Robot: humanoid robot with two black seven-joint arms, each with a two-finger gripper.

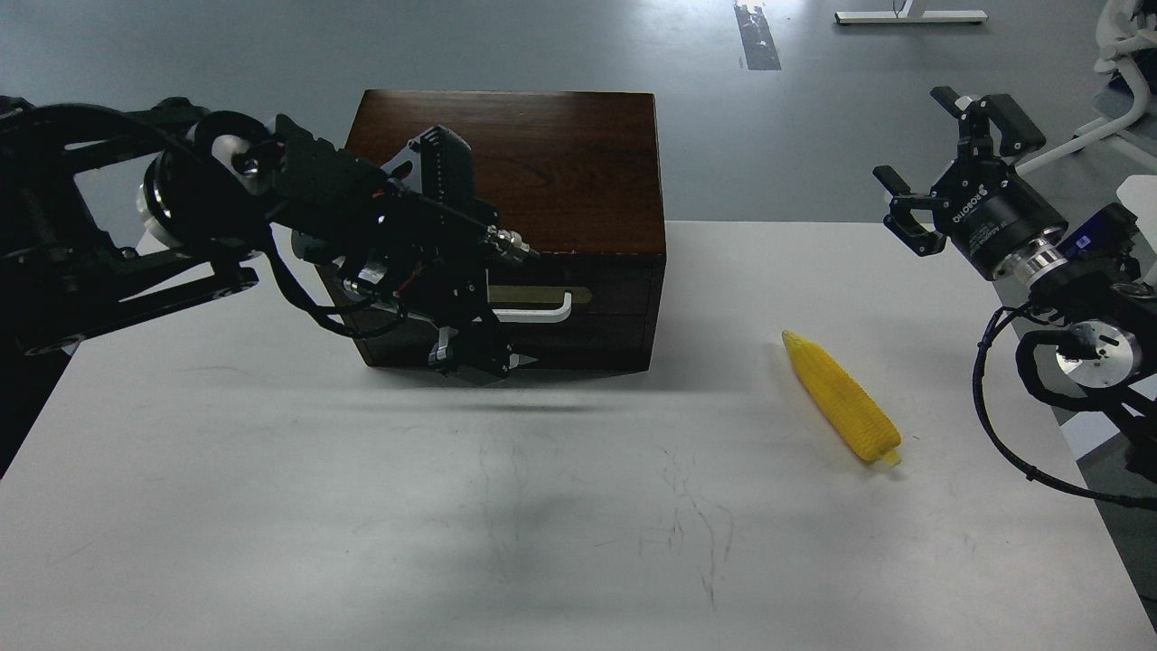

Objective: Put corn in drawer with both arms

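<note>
- Corn (842, 398): lies flat on the white table (362, 524), right of the box (542, 163) and well apart from it. Its tapered tip points away from us, the pale stub end toward us. Nothing touches it.
- Drawer (597, 303): closed, its front flush with the front of the dark wooden box. The white handle (542, 312) sits on a brass-coloured plate, partly hidden by our left arm.
- Left gripper (475, 357): at the box front, raised and in front of the left part of the handle. It appears dark and end-on; we cannot tell how its jaws stand, nor whether it touches the handle.
- Right gripper (949, 158): raised at the table's right edge, above and beyond the corn, well apart from it. Its jaws are spread and hold nothing.
</note>
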